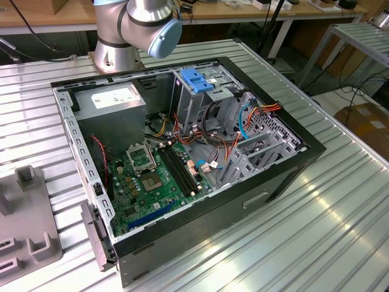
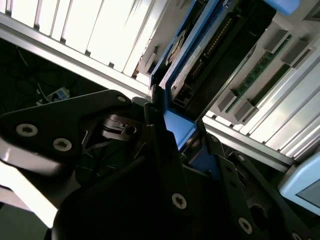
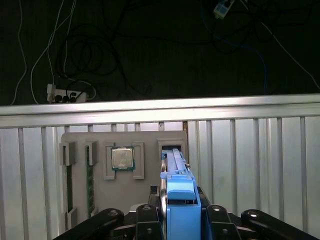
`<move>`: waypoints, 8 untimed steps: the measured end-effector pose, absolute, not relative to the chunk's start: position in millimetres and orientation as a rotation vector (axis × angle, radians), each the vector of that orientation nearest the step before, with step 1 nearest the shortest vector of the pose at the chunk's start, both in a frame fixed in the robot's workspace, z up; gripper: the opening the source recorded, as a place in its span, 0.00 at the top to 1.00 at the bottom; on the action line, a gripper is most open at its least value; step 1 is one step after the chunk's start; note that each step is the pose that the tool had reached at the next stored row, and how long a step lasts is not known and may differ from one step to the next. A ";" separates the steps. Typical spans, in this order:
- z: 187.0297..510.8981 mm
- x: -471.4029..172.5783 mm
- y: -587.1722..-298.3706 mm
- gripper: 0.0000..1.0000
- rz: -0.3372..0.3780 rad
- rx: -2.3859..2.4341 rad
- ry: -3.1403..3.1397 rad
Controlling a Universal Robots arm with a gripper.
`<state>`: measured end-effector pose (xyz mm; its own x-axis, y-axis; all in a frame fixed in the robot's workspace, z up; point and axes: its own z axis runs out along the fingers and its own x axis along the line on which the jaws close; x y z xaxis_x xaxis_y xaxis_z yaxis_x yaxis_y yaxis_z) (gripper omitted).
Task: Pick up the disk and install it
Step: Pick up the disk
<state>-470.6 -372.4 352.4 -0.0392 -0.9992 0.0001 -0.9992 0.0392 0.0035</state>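
Plainly, the gripper (image 3: 180,216) is clamped on the disk (image 3: 175,167) — in the first wrist view its black fingers (image 3: 149,217) press the blue carrier from both sides, and the drive runs edge-on away from them. In the second wrist view the disk shows a black side with a row of gold connector pins, framed by a bright blue rail. Beyond it lies a grey fixture tray (image 3: 150,137) holding a processor chip (image 3: 122,159), on the slatted metal table (image 3: 250,150) — the exterior view shows the open computer case (image 1: 200,231).
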 end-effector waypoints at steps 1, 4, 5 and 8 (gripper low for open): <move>352.4 -470.6 -372.4 0.63 -0.004 2.176 -2.263; 353.2 -470.7 -372.4 0.63 -0.004 2.175 -2.263; 354.4 -470.6 -372.4 0.63 -0.004 2.175 -2.263; 358.1 -470.6 -372.4 0.63 -0.004 2.176 -2.263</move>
<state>-470.6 -372.4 358.1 -0.0393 -0.9992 0.0001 -0.9992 0.0393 0.0036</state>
